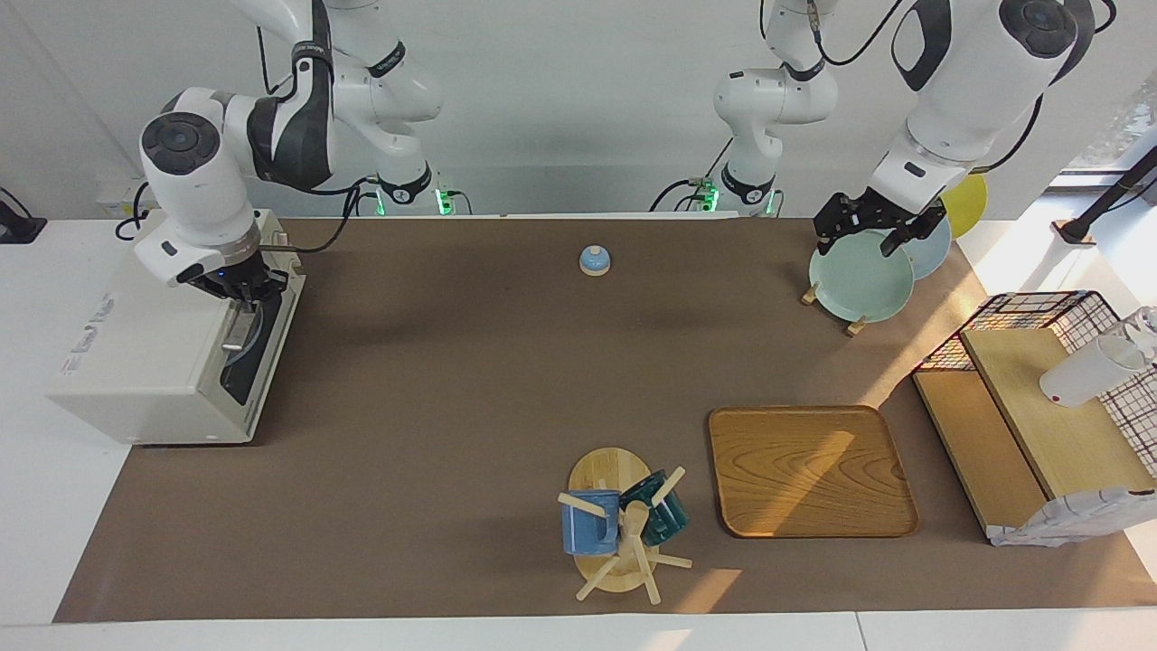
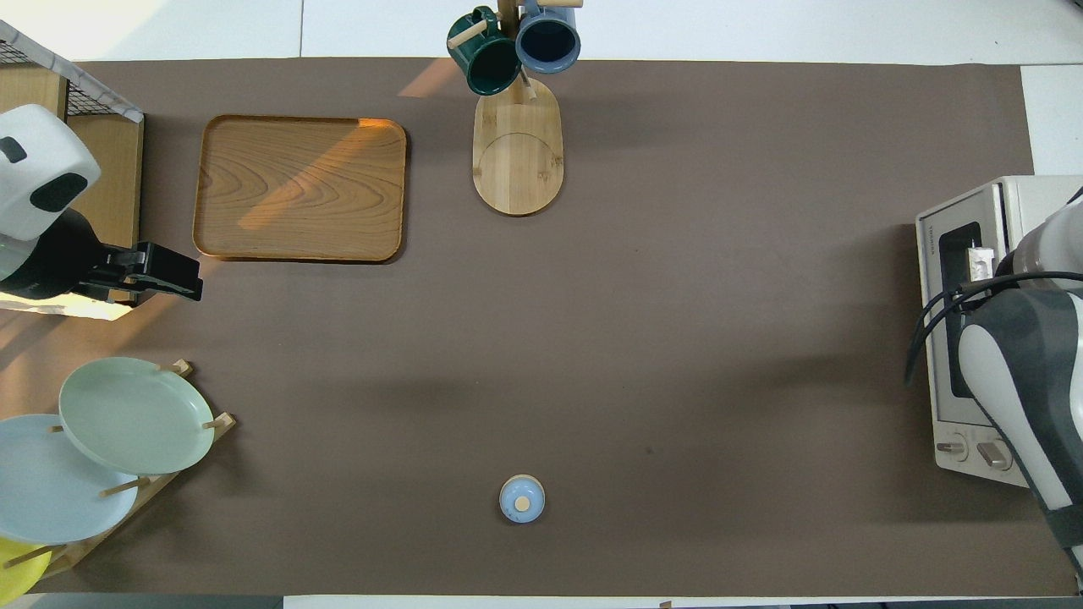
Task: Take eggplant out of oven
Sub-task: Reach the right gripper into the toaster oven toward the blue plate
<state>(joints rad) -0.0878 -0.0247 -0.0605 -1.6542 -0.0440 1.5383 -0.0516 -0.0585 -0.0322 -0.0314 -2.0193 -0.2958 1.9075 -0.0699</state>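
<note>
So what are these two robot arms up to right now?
The right gripper, shut, is at the front of the oven, at the top edge of its door, apparently working on the handle. The door looks closed or barely open, and no eggplant shows. The left gripper waits open above the rack of plates.

Matt brown paper-like cover (image 1: pixel 434 380) over table. Oven (image 1: pixel 145 362) at right arm's end: smooth cream-white casing, dark glass door, metal bar handle. Wooden tray (image 1: pixel 809 470), visible grain, slight sheen, toward left arm's end from oven. Beside tray, pale wooden mug stand (image 1: pixel 615 533) with glossy glazed mugs (image 1: pixel 592 523). Glossy plates (image 1: pixel 860 276) on wooden rack. Black wire basket (image 1: pixel 1076 312).
</note>
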